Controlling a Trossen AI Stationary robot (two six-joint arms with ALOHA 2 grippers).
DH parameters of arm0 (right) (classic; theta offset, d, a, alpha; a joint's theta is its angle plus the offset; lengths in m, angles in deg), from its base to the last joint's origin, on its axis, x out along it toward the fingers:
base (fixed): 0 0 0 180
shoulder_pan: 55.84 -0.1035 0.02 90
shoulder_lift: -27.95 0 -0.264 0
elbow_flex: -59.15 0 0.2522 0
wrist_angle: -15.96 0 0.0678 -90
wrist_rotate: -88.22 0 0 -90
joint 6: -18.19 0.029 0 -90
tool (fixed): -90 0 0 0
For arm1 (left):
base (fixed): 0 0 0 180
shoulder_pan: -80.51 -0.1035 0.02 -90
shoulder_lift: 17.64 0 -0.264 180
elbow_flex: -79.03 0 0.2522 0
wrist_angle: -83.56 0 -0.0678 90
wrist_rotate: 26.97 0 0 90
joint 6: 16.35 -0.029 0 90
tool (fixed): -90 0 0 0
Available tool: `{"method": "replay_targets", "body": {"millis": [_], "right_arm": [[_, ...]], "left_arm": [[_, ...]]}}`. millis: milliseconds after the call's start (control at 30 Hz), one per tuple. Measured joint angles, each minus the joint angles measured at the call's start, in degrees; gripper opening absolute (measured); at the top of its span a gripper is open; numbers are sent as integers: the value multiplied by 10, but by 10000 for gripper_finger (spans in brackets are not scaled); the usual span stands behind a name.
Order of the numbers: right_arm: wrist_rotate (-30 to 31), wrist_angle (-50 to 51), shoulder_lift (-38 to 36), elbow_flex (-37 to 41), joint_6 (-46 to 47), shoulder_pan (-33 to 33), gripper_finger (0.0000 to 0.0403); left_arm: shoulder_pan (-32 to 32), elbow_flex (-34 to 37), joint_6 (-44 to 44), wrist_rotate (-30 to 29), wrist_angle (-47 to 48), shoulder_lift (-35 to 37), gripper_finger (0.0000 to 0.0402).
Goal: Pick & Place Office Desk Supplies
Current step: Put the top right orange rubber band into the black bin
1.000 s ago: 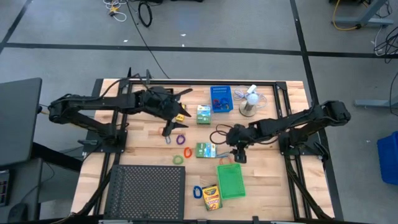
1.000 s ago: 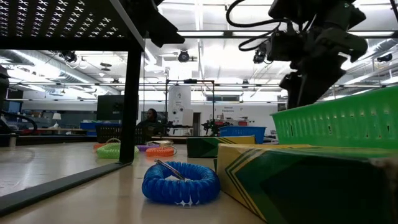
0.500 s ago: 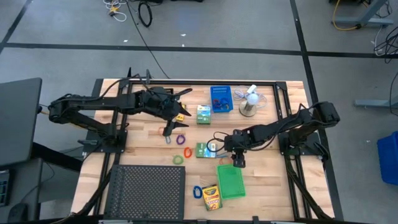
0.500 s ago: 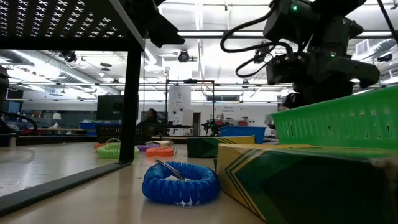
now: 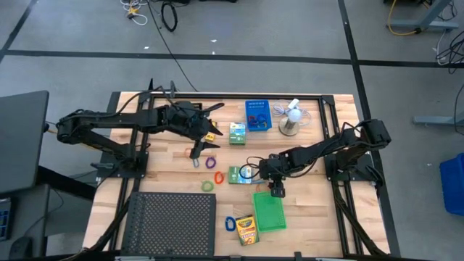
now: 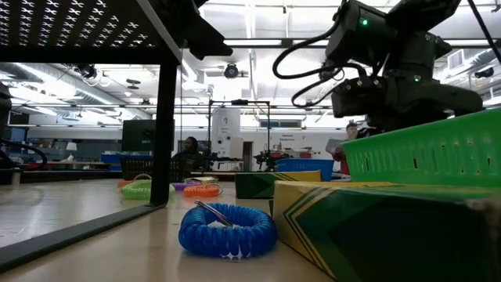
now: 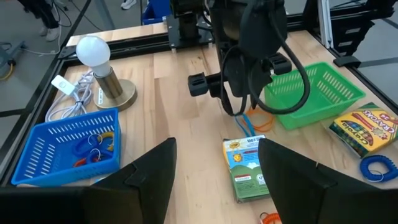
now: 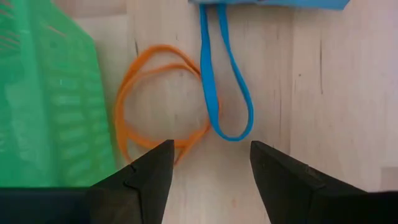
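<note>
My right gripper (image 5: 275, 190) (image 8: 211, 171) is open and points steeply down, just beyond the far end of the green bin (image 5: 269, 210). Below its fingers, flat on the wood, lie an orange rubber-band loop (image 8: 158, 106) and a blue one (image 8: 225, 87); neither is touched. The blue loop runs out from under a green-white box (image 5: 238, 175) (image 7: 245, 165). My left gripper (image 5: 203, 143) (image 7: 214, 186) waits raised over the table's far left part, open, nothing between its fingers. The low view shows the right gripper's body (image 6: 391, 86), but the bin's wall (image 6: 427, 153) hides its fingertips.
A crayon box (image 5: 246, 230) and a blue coiled loop (image 5: 230, 223) lie near the front edge, beside a black mesh tray (image 5: 172, 223). Purple (image 5: 211, 162), orange (image 5: 218, 176) and green (image 5: 208, 185) loops sit mid-table. A second box (image 5: 237, 133), a blue bin (image 5: 257, 114) and a lamp (image 5: 291, 118) stand at the back.
My right gripper has come down toward the table and a little toward the near edge, up to the green bin's far end. It has tipped to point more steeply down, its fingers staying open. Nothing on the table has moved.
</note>
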Motion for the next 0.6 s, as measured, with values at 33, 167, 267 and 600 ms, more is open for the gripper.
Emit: {"method": "replay_targets", "body": {"millis": [33,167,267,600], "right_arm": [[0,-1,3,0,0,0,219],[22,-1,14,-2,1,0,219],[47,10,16,-2,2,2,216],[123,37,16,-2,15,37,155]], "left_arm": [[0,0,0,0,0,0,233],[0,0,1,0,1,0,233],[0,0,1,0,3,0,233],[0,0,1,0,4,0,233]]}}
